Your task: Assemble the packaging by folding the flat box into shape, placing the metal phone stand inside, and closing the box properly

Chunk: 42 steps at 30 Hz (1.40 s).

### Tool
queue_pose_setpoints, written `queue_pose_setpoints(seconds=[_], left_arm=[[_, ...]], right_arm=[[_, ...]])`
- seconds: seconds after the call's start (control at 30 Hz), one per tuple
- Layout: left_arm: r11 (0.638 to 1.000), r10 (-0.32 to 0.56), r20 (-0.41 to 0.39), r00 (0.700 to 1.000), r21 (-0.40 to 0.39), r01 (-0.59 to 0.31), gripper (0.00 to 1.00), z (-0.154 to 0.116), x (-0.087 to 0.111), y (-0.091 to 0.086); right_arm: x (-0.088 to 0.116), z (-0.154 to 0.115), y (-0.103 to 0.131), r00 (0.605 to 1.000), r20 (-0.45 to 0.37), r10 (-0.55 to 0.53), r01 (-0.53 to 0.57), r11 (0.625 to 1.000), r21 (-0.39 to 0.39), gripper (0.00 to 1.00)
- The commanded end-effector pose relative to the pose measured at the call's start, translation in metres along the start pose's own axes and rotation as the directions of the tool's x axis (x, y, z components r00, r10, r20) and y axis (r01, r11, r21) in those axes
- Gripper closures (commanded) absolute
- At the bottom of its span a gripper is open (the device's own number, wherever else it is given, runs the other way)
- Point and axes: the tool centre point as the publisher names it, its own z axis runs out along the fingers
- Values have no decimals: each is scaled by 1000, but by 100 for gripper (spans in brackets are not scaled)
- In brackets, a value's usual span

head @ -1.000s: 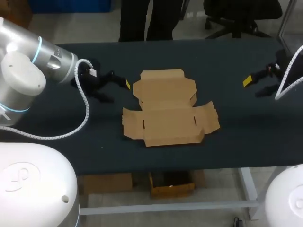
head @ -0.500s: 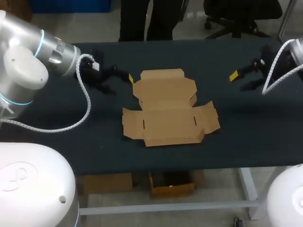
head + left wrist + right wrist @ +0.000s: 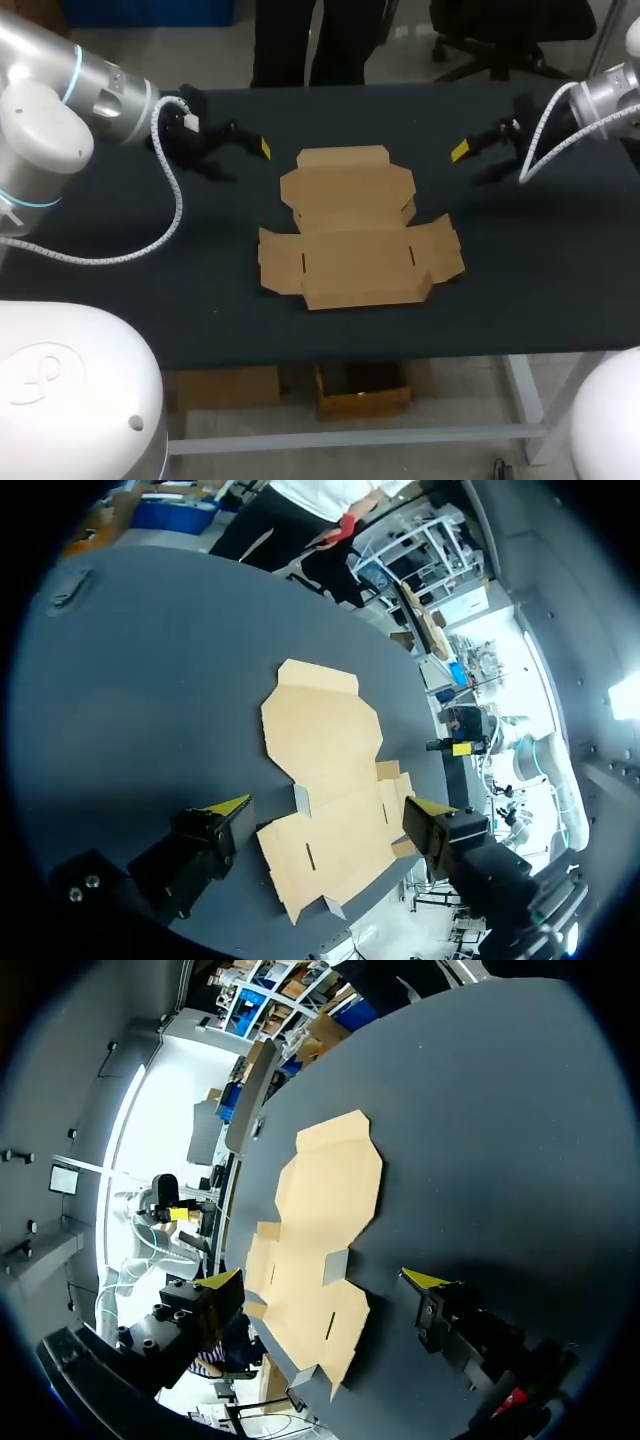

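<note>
You're basically at square one here: the box [image 3: 355, 225] is lying open and unfolded in the middle of the table [image 3: 150, 260], only a few small side flaps raised, and I can spot what looks like the stand near the table's far left edge. So folding, loading and closing are all left to do, I'd say. Your left gripper [image 3: 245, 160] hangs off the box's 10 o'clock and the right gripper [image 3: 470, 162] off its 2 o'clock, both pointed in toward the cardboard but apart from it. Fingers on both are spread wide, holding nothing.
</note>
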Motion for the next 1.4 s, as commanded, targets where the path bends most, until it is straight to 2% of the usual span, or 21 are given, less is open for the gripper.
queue_pose_setpoints(seconds=[0.03,0.1,0.5,0.63,0.7,0.87,1.0,1.03,1.1,1.13,1.2,1.27,1.33,1.4], left_arm=[[1000,-6,2,1000,0,6,0,-6,-1,-11],[1000,-7,-1,1000,-6,7,0,-8,-2,-17],[1000,-7,-1,1000,-6,7,0,-8,-2,-17],[1000,-7,-1,1000,-6,7,0,-8,-2,-17],[1000,-3,-2,1000,-12,3,0,-2,-3,-23],[1000,3,-6,1000,-9,-3,0,-1,-6,-30],[1000,4,-8,1000,-9,-4,0,-2,-9,-33],[1000,4,-7,1000,-8,-4,0,-2,-10,-33],[1000,3,-8,1000,-8,-3,0,-3,-11,-34],[1000,2,-9,1000,-7,-2,0,-3,-12,-35],[1000,2,-11,1000,-5,-2,0,-4,-13,-36],[1000,5,-13,1000,4,-5,0,-4,-14,-37],[1000,9,-19,1000,7,-9,0,-4,-15,-38],[1000,11,-21,1000,7,-11,0,-5,-16,-39]], right_arm=[[-5,5,8,999,-35,22,-19,998,68,0],[-5,5,8,999,-35,22,-19,998,68,0],[-5,5,8,999,-35,22,-19,998,68,0],[-12,22,19,993,-87,78,-75,996,38,0],[-15,34,22,990,-98,96,-93,995,33,0],[-20,51,29,987,-80,141,-140,990,14,0],[-21,57,31,985,-102,139,-138,990,19,0],[-21,58,32,985,-101,139,-137,990,20,4],[-20,60,33,986,-99,133,-131,991,27,31],[-19,62,34,987,-88,133,-130,991,31,38],[-19,64,35,988,-76,131,-129,991,34,42],[-21,68,34,990,-53,128,-127,992,30,50],[-24,71,34,991,-56,125,-123,992,36,51],[-26,75,35,992,-25,126,-125,991,37,51]])
